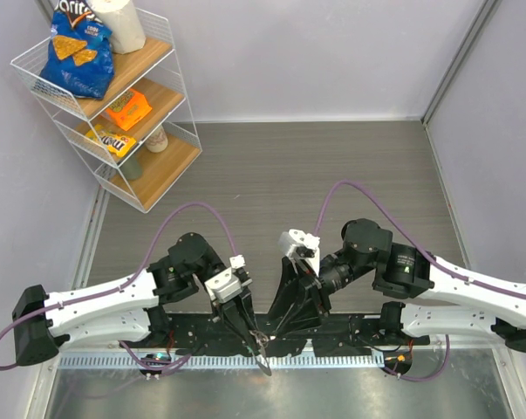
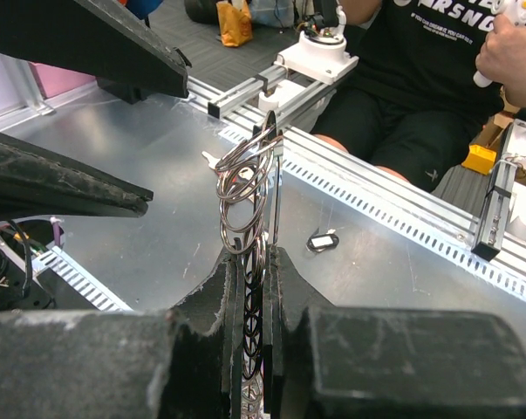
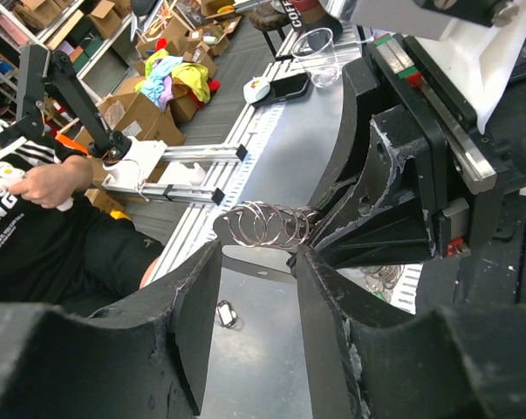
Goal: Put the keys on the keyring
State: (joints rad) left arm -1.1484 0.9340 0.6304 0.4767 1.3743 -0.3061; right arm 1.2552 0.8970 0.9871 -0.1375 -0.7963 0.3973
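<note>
Left end effector [image 2: 252,262]: closest to us; fingers pinched tight on the bottom of the keyring [image 2: 245,188].
Keyring: stands straight up from that pinch, up off the surface [image 2: 140,175]; its rings are bunched like a spring.
Right end effector [image 3: 258,253]: fingers apart, holding nothing, close by at 9 o'clock of the keyring in the left wrist view.
Key [image 2: 322,240]: one small key with a tag lies flat on the surface at 4 o'clock of the keyring, apart from it; the second one I cannot find.
Do it well: I think the right one should pinch the key by its head, then slide it onto a ring end while the left holds steady.
</note>
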